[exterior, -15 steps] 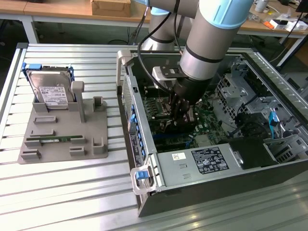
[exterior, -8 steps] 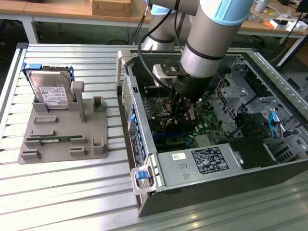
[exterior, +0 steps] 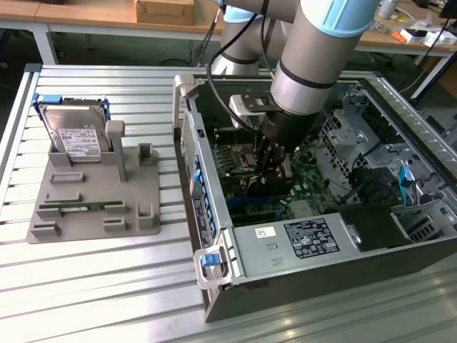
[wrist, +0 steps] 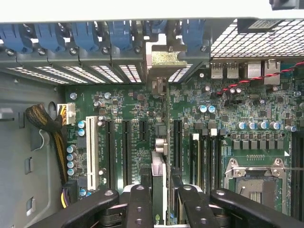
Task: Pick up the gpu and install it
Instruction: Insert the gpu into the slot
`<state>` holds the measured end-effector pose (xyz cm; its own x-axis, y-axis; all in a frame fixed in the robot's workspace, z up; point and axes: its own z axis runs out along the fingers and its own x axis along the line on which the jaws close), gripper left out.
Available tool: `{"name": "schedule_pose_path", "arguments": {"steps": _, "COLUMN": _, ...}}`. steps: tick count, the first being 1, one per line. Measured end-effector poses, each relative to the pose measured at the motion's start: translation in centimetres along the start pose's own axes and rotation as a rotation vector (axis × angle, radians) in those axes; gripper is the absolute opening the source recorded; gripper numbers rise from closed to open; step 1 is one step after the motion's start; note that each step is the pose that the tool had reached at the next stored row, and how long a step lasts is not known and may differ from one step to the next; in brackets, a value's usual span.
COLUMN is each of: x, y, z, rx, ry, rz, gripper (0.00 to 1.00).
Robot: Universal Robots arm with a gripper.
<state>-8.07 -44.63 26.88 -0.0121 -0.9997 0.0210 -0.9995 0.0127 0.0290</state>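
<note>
The arm reaches down into the open case (exterior: 214, 236), which lies on its side on the slatted table (exterior: 86, 286). The gripper (exterior: 270, 166) is low inside the case, just above the motherboard (exterior: 303, 179).

In the wrist view the gripper (wrist: 159, 197) has its black fingers (wrist: 138, 204) closed on the gpu (wrist: 159, 175), which stands on edge between them, seen as a thin dark card with a green rim. The gpu runs lengthwise away from the gripper toward the case's rear wall, where its silver bracket (wrist: 167, 57) sits among the blue slot clips (wrist: 85, 35). The card is lined up over the motherboard (wrist: 228, 109), with black expansion slots (wrist: 126, 147) on one side of it and more black slots (wrist: 176, 142) close on the other side; a white slot (wrist: 91, 145) lies farther off, beyond the first group. Whether the card's edge is fully seated in a slot cannot be told, since the card itself hides the contact line.

Near the gripper on the motherboard is the empty CPU socket (wrist: 254, 183). A bundle of braided cable (wrist: 45, 126) lies at the motherboard's far edge, beside the case floor.

Outside the case, on the exterior view's left, a grey holder (exterior: 93, 200) sits on the table. A hard drive (exterior: 75, 136) leans upright at its rear, and a memory stick (exterior: 78, 208) lies flat in its front groove.
</note>
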Motion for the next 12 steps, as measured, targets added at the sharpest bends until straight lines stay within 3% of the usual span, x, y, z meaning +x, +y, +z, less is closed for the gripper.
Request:
{"name": "schedule_pose_path", "arguments": {"steps": 1, "x": 0.00, "y": -0.01, "z": 0.00, "rx": 0.0084, "ry": -0.0001, "rz": 0.000, "gripper": 0.26}}
{"name": "schedule_pose_path", "arguments": {"steps": 3, "x": 0.00, "y": 0.00, "z": 0.01, "rx": 0.0351, "ry": -0.0012, "rz": 0.001, "gripper": 0.26}}
{"name": "schedule_pose_path", "arguments": {"steps": 5, "x": 0.00, "y": 0.00, "z": 0.01, "rx": 0.0491, "ry": -0.0020, "rz": 0.001, "gripper": 0.26}}
{"name": "schedule_pose_path", "arguments": {"steps": 8, "x": 0.00, "y": 0.01, "z": 0.01, "rx": 0.0550, "ry": -0.0026, "rz": 0.001, "gripper": 0.26}}
{"name": "schedule_pose_path", "arguments": {"steps": 9, "x": 0.00, "y": -0.01, "z": 0.02, "rx": 0.0702, "ry": -0.0031, "rz": 0.001, "gripper": 0.26}}
{"name": "schedule_pose_path", "arguments": {"steps": 12, "x": 0.00, "y": 0.00, "z": 0.01, "rx": 0.0706, "ry": -0.0032, "rz": 0.001, "gripper": 0.26}}
